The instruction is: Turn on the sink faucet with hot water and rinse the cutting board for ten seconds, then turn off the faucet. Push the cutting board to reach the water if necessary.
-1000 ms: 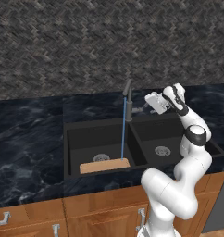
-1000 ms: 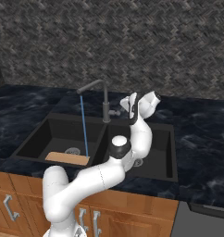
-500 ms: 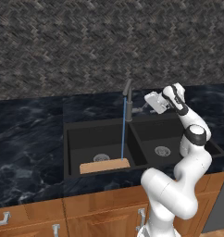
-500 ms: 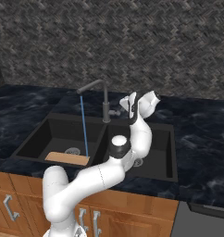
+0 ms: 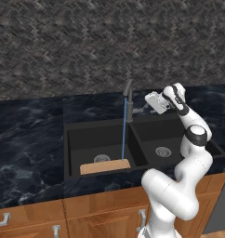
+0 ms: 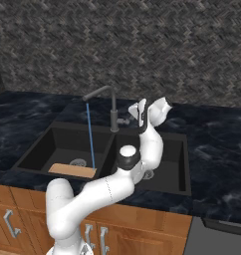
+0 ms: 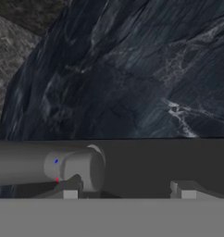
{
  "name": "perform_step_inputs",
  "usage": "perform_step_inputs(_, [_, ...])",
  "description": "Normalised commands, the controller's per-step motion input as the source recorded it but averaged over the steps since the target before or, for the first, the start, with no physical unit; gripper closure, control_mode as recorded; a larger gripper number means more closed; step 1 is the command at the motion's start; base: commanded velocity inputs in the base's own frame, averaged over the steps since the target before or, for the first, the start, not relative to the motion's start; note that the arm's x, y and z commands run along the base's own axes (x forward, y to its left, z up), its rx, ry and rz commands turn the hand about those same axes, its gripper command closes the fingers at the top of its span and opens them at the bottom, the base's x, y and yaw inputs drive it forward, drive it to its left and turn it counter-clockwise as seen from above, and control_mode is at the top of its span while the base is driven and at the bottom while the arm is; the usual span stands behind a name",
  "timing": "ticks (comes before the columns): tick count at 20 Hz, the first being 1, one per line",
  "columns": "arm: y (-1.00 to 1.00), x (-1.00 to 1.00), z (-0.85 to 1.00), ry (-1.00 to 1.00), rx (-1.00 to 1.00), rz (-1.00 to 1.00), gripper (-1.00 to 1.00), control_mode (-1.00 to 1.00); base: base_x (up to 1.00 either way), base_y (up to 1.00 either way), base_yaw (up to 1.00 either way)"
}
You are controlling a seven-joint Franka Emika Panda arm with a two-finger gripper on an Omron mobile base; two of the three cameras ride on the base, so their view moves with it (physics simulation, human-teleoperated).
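Observation:
The sink faucet (image 5: 129,101) (image 6: 113,112) stands behind the divider of the black double sink (image 5: 84,138) (image 6: 52,144). Water (image 5: 124,132) (image 6: 90,137) runs in a thin blue stream from its spout onto the right part of the tan cutting board (image 5: 104,167) (image 6: 71,170), which lies at the front of the larger left basin. My gripper (image 5: 149,99) (image 6: 135,112) (image 7: 127,192) hovers just right of the faucet post, at lever height. In the hand view the grey lever (image 7: 49,164) ends just above the left fingertip (image 7: 70,190). The fingers stand apart with nothing clamped between them.
Dark marbled counter (image 5: 26,139) (image 6: 217,149) surrounds the sink, with a herringbone stone wall (image 5: 86,46) behind. The right basin (image 5: 163,139) holds nothing but its round drain. Wooden cabinet fronts (image 5: 86,214) run below the counter edge.
The arm and hand hold nearly the same place beside the faucet. The water keeps running onto the board.

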Motion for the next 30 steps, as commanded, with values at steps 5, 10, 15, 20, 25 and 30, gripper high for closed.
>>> perform_step_inputs(5, [0.55,0.03,-0.27,0.01,-0.02,0.0,-1.0,-1.0,0.0,0.0,0.0])
perform_step_inputs(10, [0.55,0.01,-0.26,0.01,-0.02,0.0,-1.0,-1.0,0.0,0.0,0.0])
perform_step_inputs(15, [0.53,0.0,-0.27,0.02,-0.02,0.0,-1.0,-1.0,0.0,0.0,0.0])
perform_step_inputs(20, [0.52,0.0,-0.27,0.02,-0.02,0.0,-1.0,-1.0,0.0,0.0,0.0])
perform_step_inputs(25, [0.52,0.0,-0.27,0.02,-0.02,0.0,-1.0,-1.0,0.0,0.0,0.0])
perform_step_inputs(30, [0.55,0.0,-0.29,0.02,-0.02,0.0,-1.0,-1.0,0.0,0.0,0.0])
